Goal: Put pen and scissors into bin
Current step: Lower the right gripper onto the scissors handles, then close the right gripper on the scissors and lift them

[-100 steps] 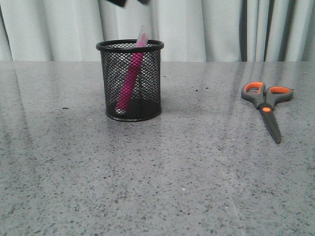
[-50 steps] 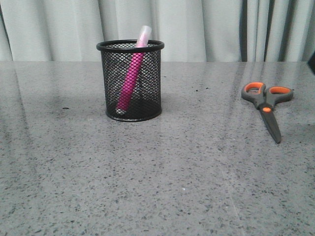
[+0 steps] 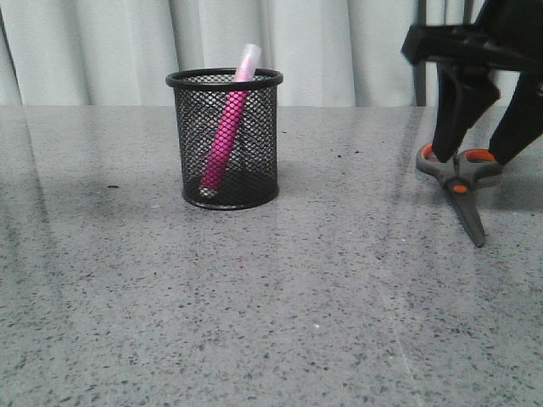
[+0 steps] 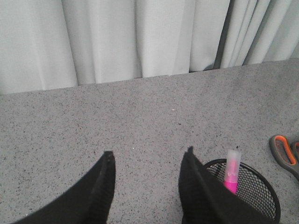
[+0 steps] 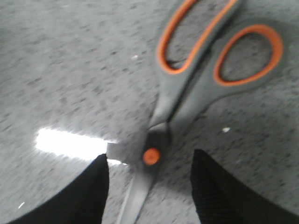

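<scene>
The black mesh bin point(image 3: 192, 127) stands left of centre on the table. The pink pen point(image 3: 225, 140) leans inside it, clear cap above the rim. The scissors point(image 3: 468, 212) lie flat at the right, handles to the back. My right gripper point(image 3: 469, 159) is open and low over the handles, one finger on each side. In the right wrist view its open fingers point(image 5: 149, 156) straddle the orange pivot of the scissors point(image 5: 187, 91), not touching. My left gripper point(image 4: 149, 153) is open and empty, high beside the bin point(image 4: 273, 196) with the pen point(image 4: 231, 170) in it.
Grey speckled tabletop point(image 3: 280, 305) with pale curtains point(image 3: 339, 47) along its back edge. One scissor handle point(image 4: 282, 150) shows at the edge of the left wrist view.
My right gripper has come down into the front view over the scissors. The left gripper, at the top edge a second ago, has left that view. Pen and bin have not moved.
</scene>
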`<state>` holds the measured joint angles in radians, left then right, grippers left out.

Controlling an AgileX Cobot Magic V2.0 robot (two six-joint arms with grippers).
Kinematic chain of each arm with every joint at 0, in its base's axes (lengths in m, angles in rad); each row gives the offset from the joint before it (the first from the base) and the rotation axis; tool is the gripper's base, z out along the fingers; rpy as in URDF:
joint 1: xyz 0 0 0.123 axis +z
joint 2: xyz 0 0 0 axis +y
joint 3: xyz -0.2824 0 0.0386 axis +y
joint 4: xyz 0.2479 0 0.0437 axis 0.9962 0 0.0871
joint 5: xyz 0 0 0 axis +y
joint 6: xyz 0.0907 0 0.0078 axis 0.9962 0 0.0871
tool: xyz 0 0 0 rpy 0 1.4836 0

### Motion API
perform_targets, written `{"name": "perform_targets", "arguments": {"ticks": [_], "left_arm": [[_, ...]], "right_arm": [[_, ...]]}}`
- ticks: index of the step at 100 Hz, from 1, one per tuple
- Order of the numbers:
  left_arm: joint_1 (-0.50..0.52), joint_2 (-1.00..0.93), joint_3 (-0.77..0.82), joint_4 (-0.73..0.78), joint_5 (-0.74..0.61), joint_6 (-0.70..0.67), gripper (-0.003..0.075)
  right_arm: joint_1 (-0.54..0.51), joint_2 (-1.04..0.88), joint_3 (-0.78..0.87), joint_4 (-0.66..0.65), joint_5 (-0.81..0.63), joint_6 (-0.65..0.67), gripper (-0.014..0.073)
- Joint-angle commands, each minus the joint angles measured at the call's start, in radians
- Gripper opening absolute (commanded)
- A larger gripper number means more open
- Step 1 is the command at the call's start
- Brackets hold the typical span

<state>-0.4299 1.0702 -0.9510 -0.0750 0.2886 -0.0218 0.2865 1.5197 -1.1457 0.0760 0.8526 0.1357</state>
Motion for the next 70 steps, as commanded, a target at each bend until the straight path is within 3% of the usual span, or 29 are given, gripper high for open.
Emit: {"name": "perform_targets", "arguments": {"ticks": [1, 70], "left_arm": [[0.004, -0.024, -0.027, -0.006, -0.096, -0.007, 0.0295], [0.004, -0.024, -0.027, -0.006, -0.117, -0.007, 0.0295]], "right_arm": [[0.013, 0.012, -0.071, -0.093, 0.003, 0.08, 0.0353], [0.009, 0.134, -0.102, -0.143, -0.047, 0.156, 0.0353]]}}
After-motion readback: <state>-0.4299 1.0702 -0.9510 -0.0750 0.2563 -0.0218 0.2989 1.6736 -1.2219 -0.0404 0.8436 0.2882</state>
